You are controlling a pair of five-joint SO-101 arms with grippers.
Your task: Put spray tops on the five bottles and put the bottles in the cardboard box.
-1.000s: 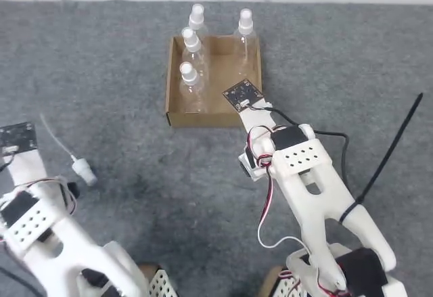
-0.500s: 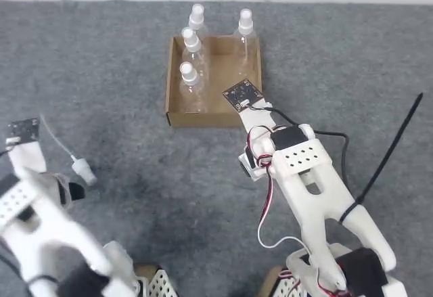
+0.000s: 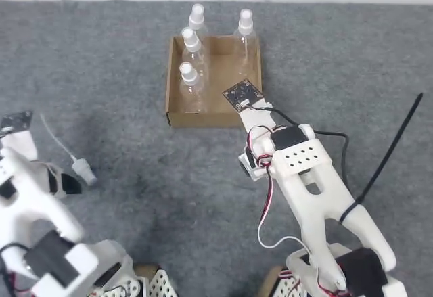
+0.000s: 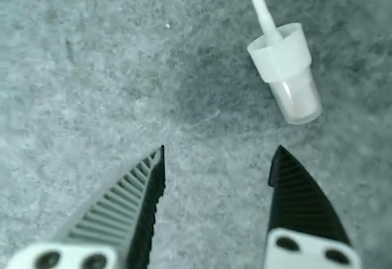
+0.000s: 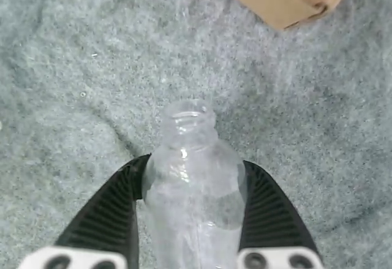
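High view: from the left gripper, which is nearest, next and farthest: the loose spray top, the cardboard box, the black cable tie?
1. Loose spray top, right beside the left gripper.
2. Cardboard box, farther back, mid-table.
3. Black cable tie, far on the right.

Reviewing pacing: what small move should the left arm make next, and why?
Probably ease the open left gripper forward around the spray top lying just beyond it, since the right gripper holds a bottle with a bare neck.
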